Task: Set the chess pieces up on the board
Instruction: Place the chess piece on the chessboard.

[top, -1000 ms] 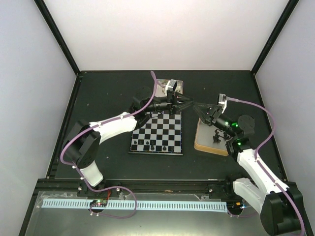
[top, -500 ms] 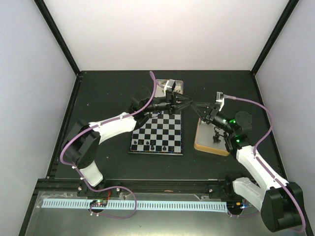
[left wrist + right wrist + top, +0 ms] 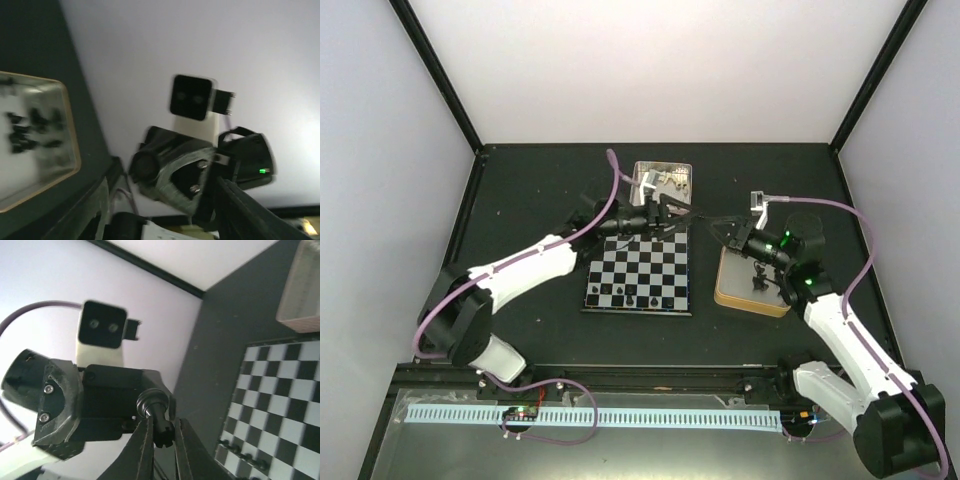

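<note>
Top external: my left gripper (image 3: 675,213) hangs jaws apart over the far edge of the flat black-and-silver checkered board (image 3: 640,268). Just right of it, my right gripper (image 3: 712,222) pinches a tiny glossy black chess piece (image 3: 155,412).

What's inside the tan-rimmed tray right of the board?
Black chess pieces lie loose in the tray, too blurred to count. From above, the right arm covers the tray's far right part, so anything there is hidden.
</note>
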{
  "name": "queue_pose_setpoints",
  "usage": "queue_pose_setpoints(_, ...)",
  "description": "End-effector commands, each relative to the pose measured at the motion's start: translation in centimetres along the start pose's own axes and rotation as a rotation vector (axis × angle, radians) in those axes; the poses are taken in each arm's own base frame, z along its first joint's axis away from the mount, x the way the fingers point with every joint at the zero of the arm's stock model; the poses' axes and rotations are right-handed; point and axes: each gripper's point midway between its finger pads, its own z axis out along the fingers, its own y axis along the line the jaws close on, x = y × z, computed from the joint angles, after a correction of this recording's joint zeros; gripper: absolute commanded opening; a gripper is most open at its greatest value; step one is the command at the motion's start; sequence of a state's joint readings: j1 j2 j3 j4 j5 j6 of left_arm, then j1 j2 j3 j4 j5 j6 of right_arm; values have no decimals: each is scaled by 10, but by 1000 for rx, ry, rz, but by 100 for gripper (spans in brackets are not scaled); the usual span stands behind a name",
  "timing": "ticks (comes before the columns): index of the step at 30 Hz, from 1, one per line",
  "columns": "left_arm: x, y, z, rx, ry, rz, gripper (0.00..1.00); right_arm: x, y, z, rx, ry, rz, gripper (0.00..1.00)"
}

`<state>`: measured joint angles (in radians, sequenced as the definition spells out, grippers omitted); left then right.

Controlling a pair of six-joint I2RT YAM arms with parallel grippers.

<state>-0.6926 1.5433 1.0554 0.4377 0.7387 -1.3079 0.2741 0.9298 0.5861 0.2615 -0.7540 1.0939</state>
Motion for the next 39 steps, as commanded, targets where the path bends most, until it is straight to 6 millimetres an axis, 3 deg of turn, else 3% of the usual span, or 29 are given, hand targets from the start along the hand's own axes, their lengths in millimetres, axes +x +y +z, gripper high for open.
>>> queue_pose_setpoints(1, -19, 50, -43, -268, -123, 96, 62, 11, -37, -4, 258, 71, -88, 1)
queue_pose_setpoints(7, -34, 95, -117, -607, -261, 223, 66, 47, -95, -13, 653, 305, -190, 1)
queue_pose_setpoints(8, -37, 98, -152, -740, -323, 286, 67, 69, -113, -20, 800, 428, -265, 1)
queue_pose_setpoints(13, -41, 93, -199, -896, -409, 404, 72, 102, -146, -31, 1032, 665, -378, 1)
queue_pose_setpoints(15, -42, 88, -210, -916, -448, 447, 74, 112, -149, -28, 1068, 737, -414, 1)
queue_pose_setpoints(22, -42, 84, -214, -894, -462, 509, 80, 140, -164, -16, 1138, 909, -452, 2)
queue_pose_setpoints(30, -44, 91, -213, -893, -437, 505, 81, 158, -160, 8, 1085, 980, -456, 3)
queue_pose_setpoints(39, -46, 92, -220, -899, -450, 503, 81, 166, -173, 8, 1148, 1036, -479, 6)
